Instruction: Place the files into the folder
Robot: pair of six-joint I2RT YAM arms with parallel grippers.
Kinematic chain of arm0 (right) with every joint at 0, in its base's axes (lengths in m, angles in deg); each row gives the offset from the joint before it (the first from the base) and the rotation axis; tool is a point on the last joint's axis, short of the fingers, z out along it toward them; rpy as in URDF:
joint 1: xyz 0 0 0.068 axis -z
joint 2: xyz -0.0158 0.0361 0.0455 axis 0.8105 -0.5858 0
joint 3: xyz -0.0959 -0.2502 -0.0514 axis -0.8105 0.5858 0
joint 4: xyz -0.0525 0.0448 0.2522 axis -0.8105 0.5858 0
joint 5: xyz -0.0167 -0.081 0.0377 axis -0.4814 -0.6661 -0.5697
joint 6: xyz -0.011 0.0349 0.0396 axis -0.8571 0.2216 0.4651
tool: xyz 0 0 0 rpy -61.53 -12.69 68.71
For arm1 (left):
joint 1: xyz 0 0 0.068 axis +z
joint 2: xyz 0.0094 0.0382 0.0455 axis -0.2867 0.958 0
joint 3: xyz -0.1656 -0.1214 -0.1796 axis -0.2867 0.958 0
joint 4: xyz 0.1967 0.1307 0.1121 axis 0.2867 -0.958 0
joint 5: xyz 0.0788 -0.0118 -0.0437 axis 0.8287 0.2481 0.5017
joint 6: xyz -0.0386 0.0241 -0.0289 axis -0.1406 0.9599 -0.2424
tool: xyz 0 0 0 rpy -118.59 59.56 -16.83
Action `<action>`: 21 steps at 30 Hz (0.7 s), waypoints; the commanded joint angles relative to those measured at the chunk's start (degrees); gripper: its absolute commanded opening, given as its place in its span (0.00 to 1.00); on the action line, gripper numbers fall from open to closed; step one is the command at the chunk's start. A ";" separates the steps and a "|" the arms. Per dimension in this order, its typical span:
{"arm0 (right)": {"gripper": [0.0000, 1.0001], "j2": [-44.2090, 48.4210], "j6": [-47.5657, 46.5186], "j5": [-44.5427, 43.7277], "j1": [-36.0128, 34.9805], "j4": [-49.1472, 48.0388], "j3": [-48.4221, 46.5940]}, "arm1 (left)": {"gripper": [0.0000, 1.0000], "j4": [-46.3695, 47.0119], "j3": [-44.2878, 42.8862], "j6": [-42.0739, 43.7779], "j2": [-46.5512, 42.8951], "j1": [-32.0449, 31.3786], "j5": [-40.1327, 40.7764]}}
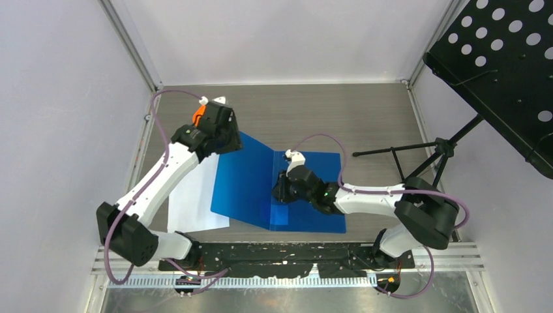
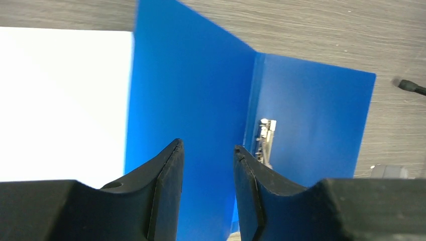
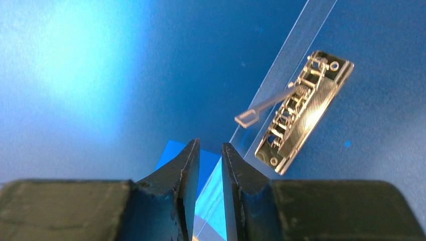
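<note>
The blue folder [image 1: 313, 189] lies open on the table, its left cover [image 1: 244, 182] tilted up from the spine. The metal clip [image 3: 301, 110] sits along the inner spine with its lever raised; it also shows in the left wrist view [image 2: 264, 138]. The white files [image 1: 192, 195] lie flat to the left of the folder, partly under the left cover and my left arm. My left gripper [image 1: 227, 140] is at the cover's far left corner, open and empty [image 2: 207, 148]. My right gripper [image 1: 282, 189] is low over the spine, jaws a narrow gap apart, holding nothing [image 3: 210, 145].
A black perforated music stand [image 1: 502, 65] hangs over the right side, and its tripod legs [image 1: 417, 156] rest on the table near the folder's right edge. White walls enclose the table on three sides. The black tip of one stand leg lies beyond the folder.
</note>
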 commanded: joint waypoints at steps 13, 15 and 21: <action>0.28 -13.58 -5.92 4.66 12.66 5.68 -17.35 | 0.41 -4.77 4.38 7.51 -13.02 8.45 1.56; 0.28 -15.40 -6.64 4.91 13.59 6.51 -18.87 | 0.41 -4.81 5.35 7.40 -13.73 8.53 1.65; 0.28 -19.29 -8.21 4.93 15.04 8.74 -21.10 | 0.54 -3.50 9.67 5.73 -16.19 10.92 -0.16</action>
